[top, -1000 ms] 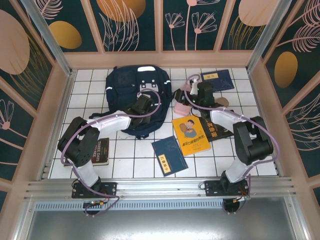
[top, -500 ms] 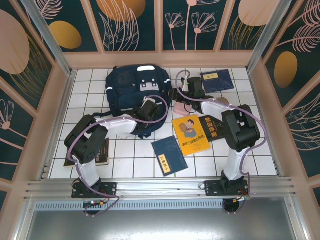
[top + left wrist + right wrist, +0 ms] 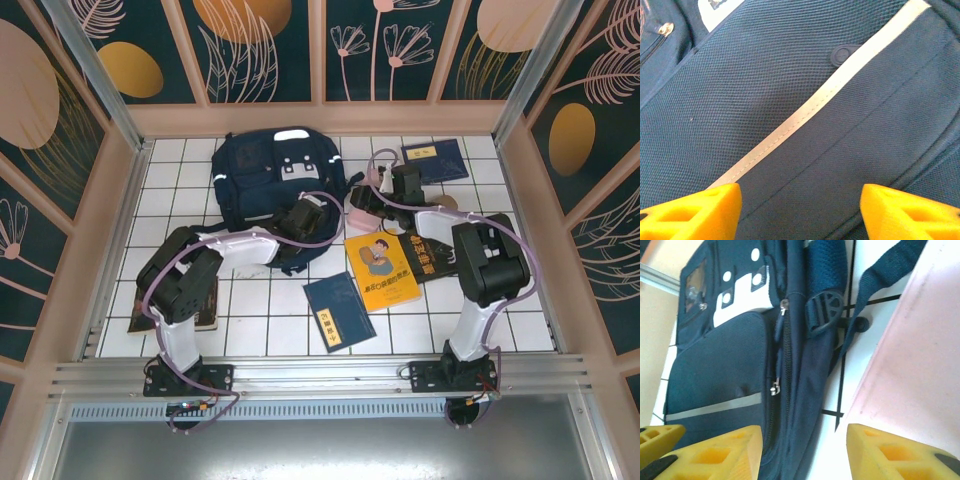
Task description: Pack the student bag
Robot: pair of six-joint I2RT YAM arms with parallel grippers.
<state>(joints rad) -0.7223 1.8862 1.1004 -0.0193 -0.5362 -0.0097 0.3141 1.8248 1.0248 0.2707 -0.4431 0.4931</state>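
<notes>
While both hands stand released, a navy-blue fabric backpack (image 3: 262,172) lies on the bench (image 3: 178,172).
Left hand (image 3: 800,200) faces its white stripe (image 3: 805,112); right hand (image 3: 805,440) flanks a pink slab (image 3: 912,365).

A yellow book (image 3: 381,268) lies on the white tiles (image 3: 180,170), a navy book (image 3: 339,311) just beside it.

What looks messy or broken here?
Nothing looks broken or spilled. The books just lie crooked on the white tiles near the student bag: a yellow book beside a black book, a blue book in front, and a brown book partly under the left arm.
</notes>
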